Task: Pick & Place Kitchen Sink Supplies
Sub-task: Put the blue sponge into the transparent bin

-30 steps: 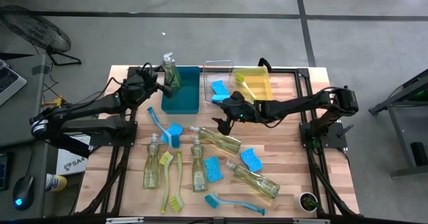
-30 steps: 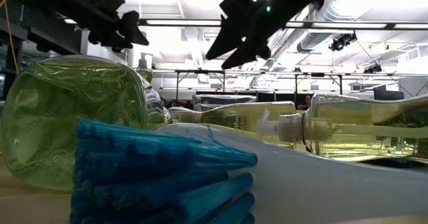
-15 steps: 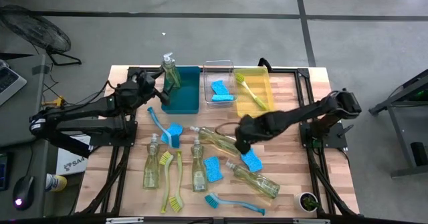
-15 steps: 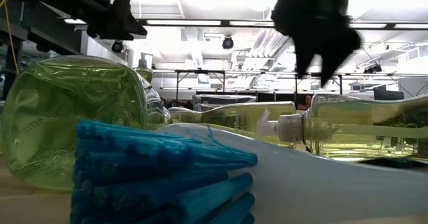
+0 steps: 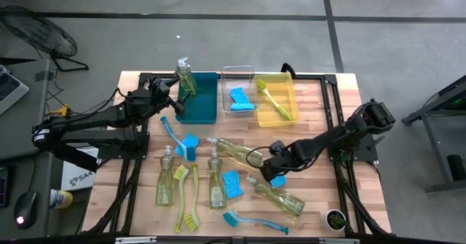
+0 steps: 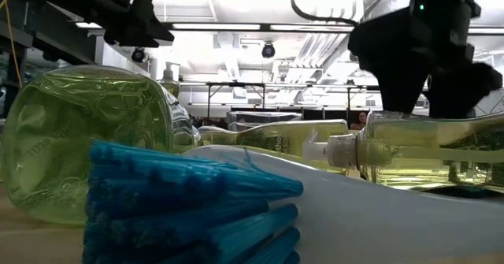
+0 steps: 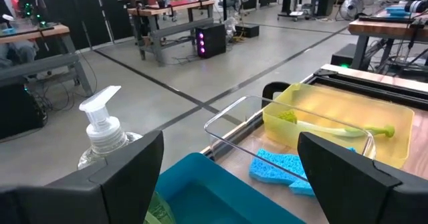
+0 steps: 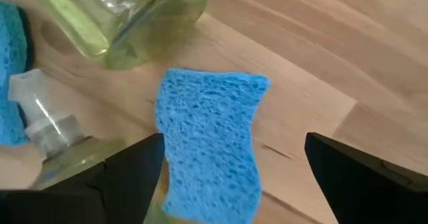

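Having left bins — right tool (image 5: 271, 170) (open) over sponge (image 8: 209, 138)

Bright overhead light, blurred foreground.

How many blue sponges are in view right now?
5: two in the clear bin, one by the blue brush head, one mid-table, one under the right gripper. Others may be hidden.

Both tools open — right tool (image 5: 275, 170) low, left tool (image 5: 166, 98) raised.
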Motion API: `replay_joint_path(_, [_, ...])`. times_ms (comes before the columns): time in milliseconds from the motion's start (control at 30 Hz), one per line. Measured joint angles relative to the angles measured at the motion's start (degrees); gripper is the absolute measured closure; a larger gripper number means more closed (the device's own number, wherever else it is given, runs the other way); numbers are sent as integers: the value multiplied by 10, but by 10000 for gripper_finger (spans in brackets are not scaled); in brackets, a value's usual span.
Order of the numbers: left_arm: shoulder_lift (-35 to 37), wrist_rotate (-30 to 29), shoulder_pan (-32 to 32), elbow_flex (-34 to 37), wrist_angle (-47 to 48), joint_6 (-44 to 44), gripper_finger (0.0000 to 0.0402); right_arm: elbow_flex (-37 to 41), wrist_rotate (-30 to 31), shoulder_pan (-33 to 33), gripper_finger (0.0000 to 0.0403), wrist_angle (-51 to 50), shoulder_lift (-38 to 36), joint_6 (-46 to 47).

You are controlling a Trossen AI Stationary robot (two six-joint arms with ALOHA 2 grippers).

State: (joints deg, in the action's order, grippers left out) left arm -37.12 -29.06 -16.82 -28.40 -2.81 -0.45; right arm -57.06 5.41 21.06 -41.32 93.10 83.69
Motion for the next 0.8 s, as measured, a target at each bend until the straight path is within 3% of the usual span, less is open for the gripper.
replay_joint_path(200, [0, 0, 0, 0, 1, 0, 63, 55, -11, 0, 48, 92, 0, 10])
replay_joint_path(467, [0, 0, 0, 0, 2, 0, 63, 93, -26, 0, 55, 133, -1, 18])
replay_joint_path(800, [0, -1, 0, 0, 5, 0, 62, 97, -28, 0, 149, 140, -1, 16])
